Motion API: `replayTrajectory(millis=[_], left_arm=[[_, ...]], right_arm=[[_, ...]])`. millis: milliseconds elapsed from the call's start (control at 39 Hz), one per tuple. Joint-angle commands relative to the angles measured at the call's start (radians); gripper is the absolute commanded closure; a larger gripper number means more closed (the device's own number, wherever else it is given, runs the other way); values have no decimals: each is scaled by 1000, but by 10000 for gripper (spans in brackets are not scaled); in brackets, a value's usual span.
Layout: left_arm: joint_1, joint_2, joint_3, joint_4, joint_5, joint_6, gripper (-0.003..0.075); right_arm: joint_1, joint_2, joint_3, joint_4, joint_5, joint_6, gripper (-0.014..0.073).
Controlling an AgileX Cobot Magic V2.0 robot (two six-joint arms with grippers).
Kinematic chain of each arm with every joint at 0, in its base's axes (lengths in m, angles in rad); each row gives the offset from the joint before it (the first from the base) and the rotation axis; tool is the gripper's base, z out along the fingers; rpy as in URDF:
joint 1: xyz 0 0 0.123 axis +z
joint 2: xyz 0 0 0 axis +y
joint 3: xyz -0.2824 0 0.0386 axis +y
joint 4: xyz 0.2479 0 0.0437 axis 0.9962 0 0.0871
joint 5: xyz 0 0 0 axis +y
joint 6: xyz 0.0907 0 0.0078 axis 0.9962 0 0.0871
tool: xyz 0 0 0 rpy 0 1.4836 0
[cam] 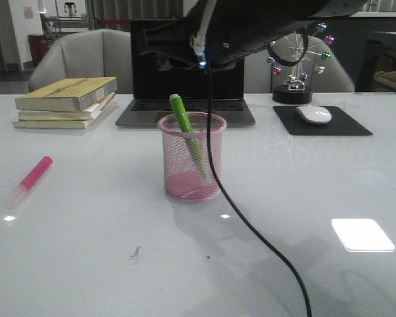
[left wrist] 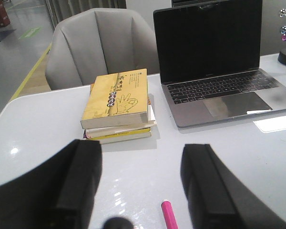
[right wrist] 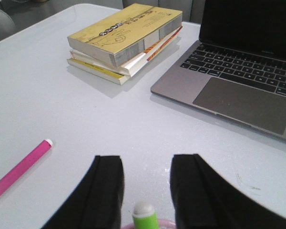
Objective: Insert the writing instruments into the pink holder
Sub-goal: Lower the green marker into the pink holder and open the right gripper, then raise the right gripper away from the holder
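My right pincer [right wrist: 145,188] hangs with jaws apart, gripping nothing — the green marker [cam: 189,135] leans in the pink holder [cam: 192,158] directly beneath it. My left pincer [left wrist: 142,183] also gapes empty above the pink marker [cam: 30,181] on the table [cam: 86,264]. Beyond both pincers — stacked books [cam: 66,102] and a laptop [cam: 185,92].

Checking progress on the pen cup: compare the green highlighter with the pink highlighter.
The green highlighter leans inside the pink mesh holder; the pink highlighter lies flat on the table, outside it. Green's top pokes above the rim; pink rests left of the holder. Both are chunky markers.
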Motion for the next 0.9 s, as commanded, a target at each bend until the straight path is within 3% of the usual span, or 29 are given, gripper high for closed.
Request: replayTrajectory(millis=[0,154,256,564,871], left_arm=[[-9,-15,-36,-12,-81,-14,283],[-9,-15,-36,-12,-81,-14,283],[-9,-15,-36,-12,-81,-14,283],[-9,-15,-36,-12,-81,-14,283],[-9,-15,-36,-12,-81,-14,283]], right_arm=[[-23,-96,-29,-14,22,-12,218],[-85,-174,-29,-42,259,-32,218],[-126,-239,-24,-100,336,-39,218],[-306,-480,76,-124,463,-39,218],[-522,-734,340,-152,509,-39,218]])
